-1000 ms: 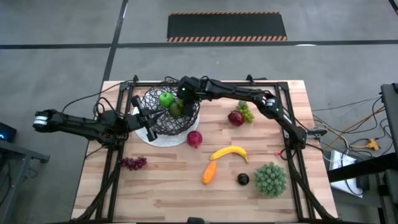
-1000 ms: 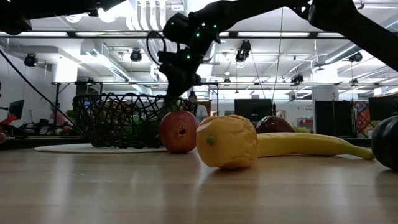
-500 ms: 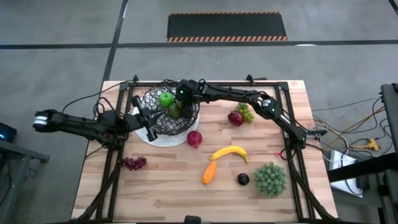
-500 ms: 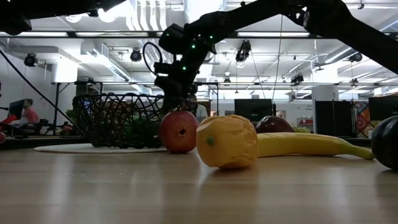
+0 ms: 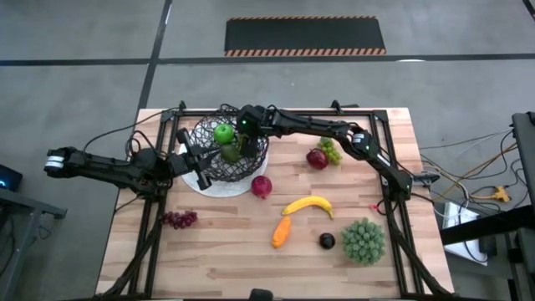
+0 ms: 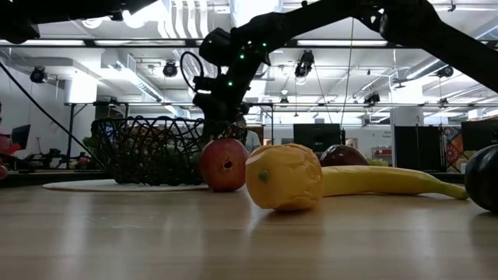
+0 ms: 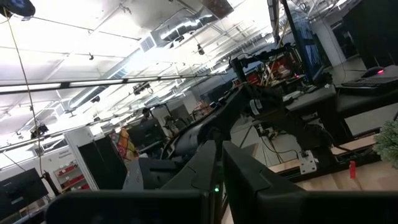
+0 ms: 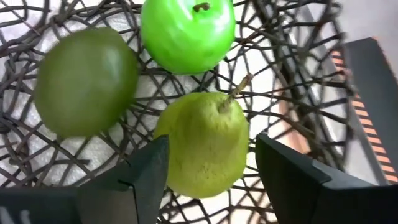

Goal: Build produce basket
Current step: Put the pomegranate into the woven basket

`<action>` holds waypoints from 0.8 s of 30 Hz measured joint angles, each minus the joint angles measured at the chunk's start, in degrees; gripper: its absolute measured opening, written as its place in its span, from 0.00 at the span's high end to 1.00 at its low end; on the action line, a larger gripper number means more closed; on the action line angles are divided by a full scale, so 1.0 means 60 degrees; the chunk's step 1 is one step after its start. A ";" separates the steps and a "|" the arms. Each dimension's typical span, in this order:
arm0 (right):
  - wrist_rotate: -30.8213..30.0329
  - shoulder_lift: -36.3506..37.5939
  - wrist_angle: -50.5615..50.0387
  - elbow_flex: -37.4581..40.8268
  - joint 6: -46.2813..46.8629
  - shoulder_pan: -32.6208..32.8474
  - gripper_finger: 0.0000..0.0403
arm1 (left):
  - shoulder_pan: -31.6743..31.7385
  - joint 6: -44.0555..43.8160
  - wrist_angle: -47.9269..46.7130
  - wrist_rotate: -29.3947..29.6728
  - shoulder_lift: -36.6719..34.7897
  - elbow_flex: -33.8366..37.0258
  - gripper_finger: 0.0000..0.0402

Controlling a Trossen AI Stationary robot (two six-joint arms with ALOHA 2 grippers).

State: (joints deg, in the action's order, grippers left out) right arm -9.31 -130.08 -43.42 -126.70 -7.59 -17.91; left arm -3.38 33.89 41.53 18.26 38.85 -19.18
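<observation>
This is a robotics lab or workshop in a big industrial hall. The wooden counter (image 5: pixel 217 251) stands on a grey concrete floor (image 5: pixel 75 33), and behind the right claw (image 5: pixel 240 140) a black mat with striped hazard edges (image 5: pixel 305 36) lies on that floor. Loose cables (image 5: pixel 468 188) run beside the counter. Far behind the claw, the low view shows bright ceiling lights (image 6: pixel 187 15), open ducts, dark monitors (image 6: pixel 315 136) and work desks. The left wrist view shows more screens (image 7: pixel 22 186), racks and hanging wires.

Right arm stretches far across, its tool (image 5: pixel 237 144) spread open; left tool (image 5: pixel 203 170) closed, arm high.
</observation>
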 joint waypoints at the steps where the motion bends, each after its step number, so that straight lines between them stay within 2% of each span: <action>1: -0.0084 0.0010 -0.0123 -0.0088 -0.0046 0.0000 0.44 | -0.0003 0.0000 0.0000 0.0000 0.0000 0.0000 0.97; 11: -0.0236 0.0099 -0.1933 -0.1398 -0.0131 0.0048 0.49 | -0.0001 0.0000 -0.0001 0.0000 0.0000 0.0004 0.97; 18: -0.0219 0.1144 -0.3463 -0.1290 0.0288 0.0526 0.61 | 0.0000 -0.0007 -0.0005 0.0000 0.0003 0.0003 0.97; 24: -0.0217 0.2364 -0.4053 -0.1159 0.0803 0.1537 0.69 | -0.0009 -0.0084 0.0013 0.0000 0.0038 -0.0005 0.97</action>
State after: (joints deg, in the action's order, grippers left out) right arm -10.61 -115.89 -67.74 -133.65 -2.77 -8.69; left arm -3.43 33.39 41.60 18.26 39.08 -19.21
